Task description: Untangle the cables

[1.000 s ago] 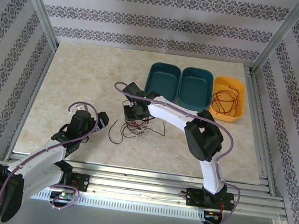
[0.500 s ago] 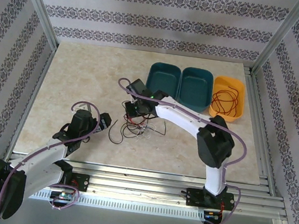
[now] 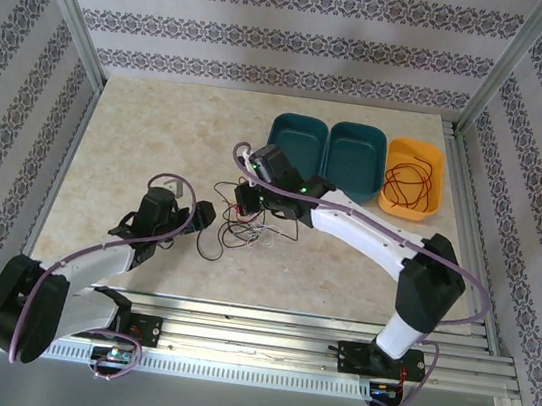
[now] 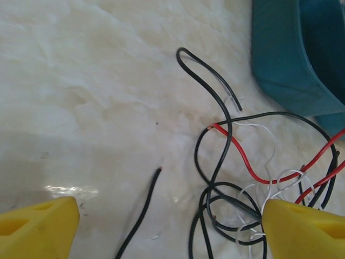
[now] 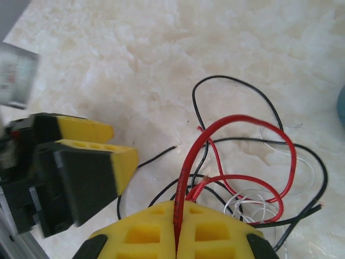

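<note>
The cables [image 3: 253, 226] lie as a loose tangle of black, red and white strands in the middle of the table. My right gripper [image 3: 248, 200] is over the bundle's far left part, shut on a red cable [image 5: 237, 151] that arcs up from the pile into the closed fingers [image 5: 215, 232]. My left gripper [image 3: 198, 217] sits just left of the bundle and is open. Its yellow fingertips [image 4: 38, 226] straddle a loose black strand end [image 4: 143, 208] and the bundle's edge [image 4: 237, 205]. In the right wrist view, the left gripper [image 5: 81, 162] is close by on the left.
Two teal bins [image 3: 297, 148] [image 3: 356, 159] and an orange bin [image 3: 409, 207] holding a red cable stand behind the bundle to the right. A teal bin wall [image 4: 291, 54] rises close beyond the tangle. Aluminium rails border the table.
My left gripper has slid right, up to the bundle's edge. My right arm has swung its elbow out to the right, its gripper staying over the bundle and holding the red cable.
</note>
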You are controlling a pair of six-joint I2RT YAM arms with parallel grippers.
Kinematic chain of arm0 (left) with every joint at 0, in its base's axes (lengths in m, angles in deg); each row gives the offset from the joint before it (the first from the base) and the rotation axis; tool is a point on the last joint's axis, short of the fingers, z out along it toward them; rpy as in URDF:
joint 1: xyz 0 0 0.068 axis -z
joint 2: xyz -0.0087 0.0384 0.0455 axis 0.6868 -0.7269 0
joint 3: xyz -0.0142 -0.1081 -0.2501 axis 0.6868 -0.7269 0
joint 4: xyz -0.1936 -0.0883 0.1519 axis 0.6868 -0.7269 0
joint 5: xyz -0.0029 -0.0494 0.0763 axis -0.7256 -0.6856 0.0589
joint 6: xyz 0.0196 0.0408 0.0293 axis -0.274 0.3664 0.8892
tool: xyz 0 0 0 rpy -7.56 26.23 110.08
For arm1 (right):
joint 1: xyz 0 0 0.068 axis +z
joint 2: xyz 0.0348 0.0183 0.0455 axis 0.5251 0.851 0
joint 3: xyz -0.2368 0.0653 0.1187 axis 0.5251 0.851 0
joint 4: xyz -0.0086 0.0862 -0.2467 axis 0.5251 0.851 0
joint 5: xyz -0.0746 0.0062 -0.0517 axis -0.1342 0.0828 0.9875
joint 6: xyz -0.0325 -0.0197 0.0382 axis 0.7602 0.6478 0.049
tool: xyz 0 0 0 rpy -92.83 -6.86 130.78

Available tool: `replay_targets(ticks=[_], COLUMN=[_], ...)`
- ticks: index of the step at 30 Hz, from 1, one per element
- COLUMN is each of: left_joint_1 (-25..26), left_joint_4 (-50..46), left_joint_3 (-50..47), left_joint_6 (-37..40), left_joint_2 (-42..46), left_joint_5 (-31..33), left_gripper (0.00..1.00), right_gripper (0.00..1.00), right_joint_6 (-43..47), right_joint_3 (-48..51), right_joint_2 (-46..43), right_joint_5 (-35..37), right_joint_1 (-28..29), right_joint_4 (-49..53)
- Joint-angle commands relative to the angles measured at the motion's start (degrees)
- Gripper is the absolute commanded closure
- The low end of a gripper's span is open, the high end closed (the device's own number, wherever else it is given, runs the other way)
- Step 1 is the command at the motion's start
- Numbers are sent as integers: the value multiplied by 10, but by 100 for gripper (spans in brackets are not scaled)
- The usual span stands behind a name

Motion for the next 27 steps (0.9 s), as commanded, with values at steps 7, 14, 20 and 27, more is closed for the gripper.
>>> replay_targets(ticks=[7,14,20,27], left_joint_1=[19,37,39,43], left_joint_4=[92,156,156,150], left_joint_3=[55,76,62,2], left_joint_6=[8,-5,8,104], left_joint_2=[-77,-137,-108,12], left_joint_5=[-65,-93,-89,-55], left_gripper=[18,29,30,24], right_gripper=[100,100,100,100], right_joint_6=[75,88,57,9], right_joint_3=[14,23,32,34], right_joint_2=[-136,-181,-178,-170], right_joint_5=[41,71,141,142], right_joint_1=[28,28,19,5], right_joint_4=[-22,-7,6,1])
